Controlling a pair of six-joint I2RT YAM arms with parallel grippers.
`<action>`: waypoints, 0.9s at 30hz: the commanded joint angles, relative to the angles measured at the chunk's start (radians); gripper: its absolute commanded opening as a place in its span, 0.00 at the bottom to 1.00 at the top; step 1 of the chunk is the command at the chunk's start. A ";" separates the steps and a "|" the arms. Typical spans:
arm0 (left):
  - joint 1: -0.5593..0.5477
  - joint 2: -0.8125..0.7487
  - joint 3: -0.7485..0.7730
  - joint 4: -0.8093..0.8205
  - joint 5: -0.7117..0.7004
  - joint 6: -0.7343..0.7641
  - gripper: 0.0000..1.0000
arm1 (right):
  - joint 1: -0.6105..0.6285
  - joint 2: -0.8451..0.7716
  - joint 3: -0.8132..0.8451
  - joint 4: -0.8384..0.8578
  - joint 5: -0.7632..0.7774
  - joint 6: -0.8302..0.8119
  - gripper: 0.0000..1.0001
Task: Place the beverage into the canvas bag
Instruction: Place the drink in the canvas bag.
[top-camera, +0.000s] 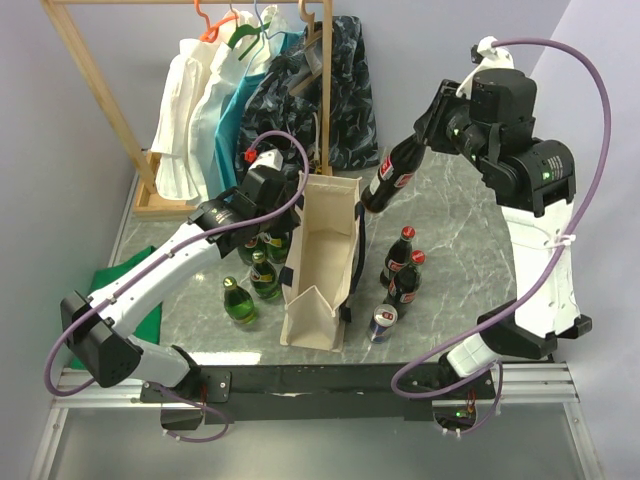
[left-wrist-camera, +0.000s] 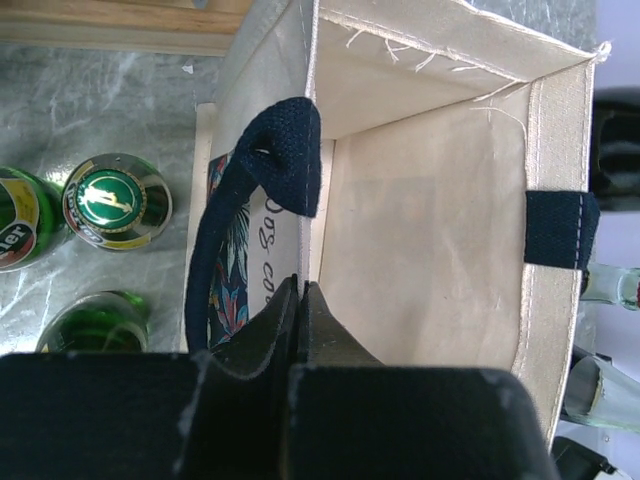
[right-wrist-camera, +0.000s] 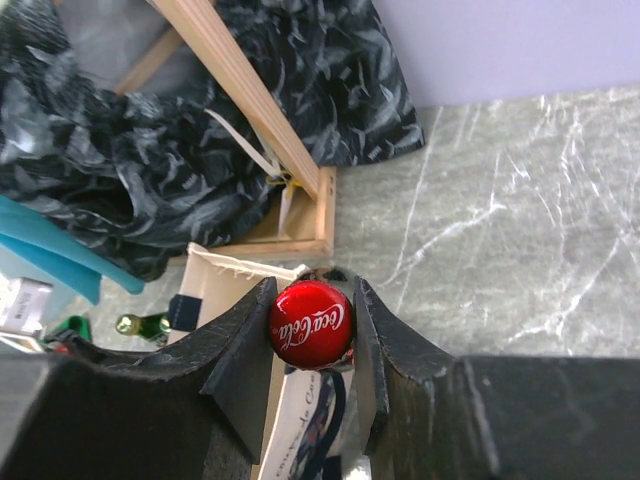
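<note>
The cream canvas bag (top-camera: 325, 260) with navy handles stands open in the middle of the table. My left gripper (left-wrist-camera: 300, 290) is shut on the bag's left wall, pinching the rim beside the navy handle (left-wrist-camera: 285, 150); the bag's inside (left-wrist-camera: 420, 230) looks empty. My right gripper (right-wrist-camera: 312, 300) is shut on the neck of a dark cola bottle (top-camera: 392, 172), its red cap (right-wrist-camera: 310, 323) between the fingers. The bottle hangs tilted above the table, just right of the bag's far right corner.
Several green bottles (top-camera: 255, 270) stand left of the bag. Two cola bottles (top-camera: 400, 262) and a can (top-camera: 382, 322) stand to its right. A wooden rack (top-camera: 100, 90) with hanging fabrics stands at the back left. A green cloth (top-camera: 120, 290) lies at the left edge.
</note>
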 joint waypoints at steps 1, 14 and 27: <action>-0.003 0.007 0.014 0.022 -0.035 -0.006 0.01 | -0.006 -0.093 0.062 0.340 -0.023 0.023 0.00; -0.003 0.004 0.002 0.022 -0.041 0.011 0.01 | -0.008 -0.127 0.046 0.461 -0.140 0.050 0.00; -0.003 0.004 0.001 0.027 -0.023 0.035 0.01 | -0.006 -0.081 0.036 0.522 -0.293 0.131 0.00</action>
